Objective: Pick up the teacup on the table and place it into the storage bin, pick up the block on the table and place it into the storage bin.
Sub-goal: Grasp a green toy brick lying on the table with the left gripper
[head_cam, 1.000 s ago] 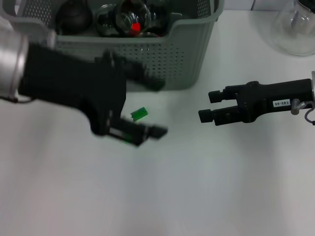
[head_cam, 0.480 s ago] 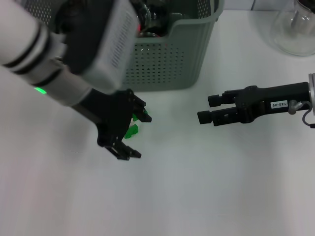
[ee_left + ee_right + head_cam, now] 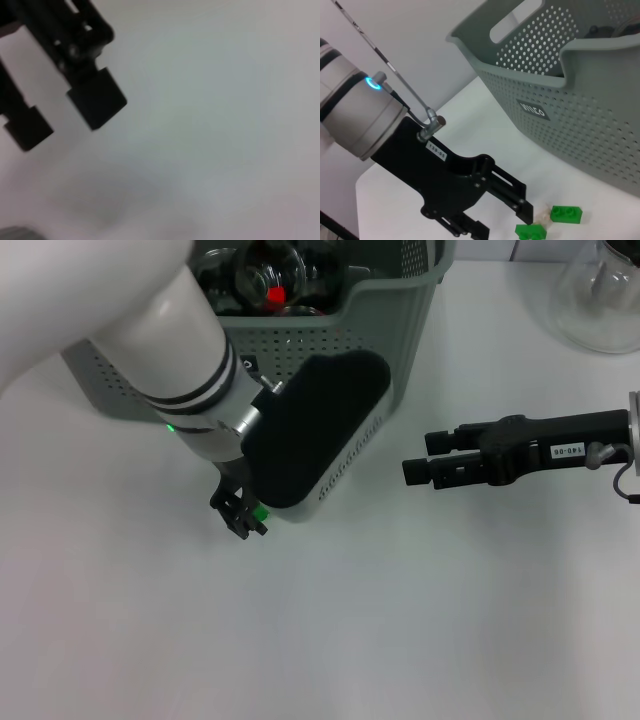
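Left pincer (image 3: 240,517) down at green block (image 3: 530,231) before bin (image 3: 400,330); fingers apart, not clamped; right pincer (image 3: 420,457) apart, idle, farther.

In the head view, the green block (image 3: 260,512) is being almost wholly covered by the left arm, and most of the storage bin (image 3: 400,340) is being screened or cut off at the top edge. A glass vessel (image 3: 600,300) is being cropped at the corner. The left wrist view is being blurred throughout.
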Controlling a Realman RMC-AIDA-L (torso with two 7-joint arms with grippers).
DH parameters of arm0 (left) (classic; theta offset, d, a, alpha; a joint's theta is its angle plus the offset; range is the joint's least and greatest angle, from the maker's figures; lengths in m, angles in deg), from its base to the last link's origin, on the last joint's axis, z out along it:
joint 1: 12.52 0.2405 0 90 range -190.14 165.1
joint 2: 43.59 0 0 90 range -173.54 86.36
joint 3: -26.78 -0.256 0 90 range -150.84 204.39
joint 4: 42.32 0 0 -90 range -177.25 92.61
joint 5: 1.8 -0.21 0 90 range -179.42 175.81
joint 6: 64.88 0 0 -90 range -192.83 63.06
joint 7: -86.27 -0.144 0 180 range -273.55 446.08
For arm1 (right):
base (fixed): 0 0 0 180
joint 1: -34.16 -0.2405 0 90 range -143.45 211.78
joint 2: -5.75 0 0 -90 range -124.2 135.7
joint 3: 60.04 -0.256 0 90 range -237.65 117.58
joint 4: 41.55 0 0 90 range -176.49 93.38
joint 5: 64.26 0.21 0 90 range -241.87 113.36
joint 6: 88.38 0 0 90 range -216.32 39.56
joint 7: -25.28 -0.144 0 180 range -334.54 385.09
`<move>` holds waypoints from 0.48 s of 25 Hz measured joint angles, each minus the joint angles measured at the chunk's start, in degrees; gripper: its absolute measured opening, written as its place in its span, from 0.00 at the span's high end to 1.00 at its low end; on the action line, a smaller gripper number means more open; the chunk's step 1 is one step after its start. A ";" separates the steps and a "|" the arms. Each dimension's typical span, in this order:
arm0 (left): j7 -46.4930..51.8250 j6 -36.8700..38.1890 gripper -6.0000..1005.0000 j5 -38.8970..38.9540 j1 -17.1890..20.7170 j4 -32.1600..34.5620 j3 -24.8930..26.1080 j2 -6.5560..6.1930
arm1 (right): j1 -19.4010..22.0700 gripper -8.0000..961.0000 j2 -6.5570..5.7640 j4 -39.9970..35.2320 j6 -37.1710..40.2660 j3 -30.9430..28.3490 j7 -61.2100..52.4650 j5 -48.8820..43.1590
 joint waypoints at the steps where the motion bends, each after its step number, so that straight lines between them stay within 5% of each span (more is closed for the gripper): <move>1: -0.53 -0.50 0.23 -0.37 -0.49 -0.60 -0.47 0.02 | -0.11 0.11 0.03 0.21 -0.17 -0.03 0.06 -0.01; 12: -2.32 -4.96 0.23 -4.51 -3.66 -8.62 -6.31 0.07 | 0.93 0.11 -0.67 0.74 0.11 0.04 -0.01 -0.67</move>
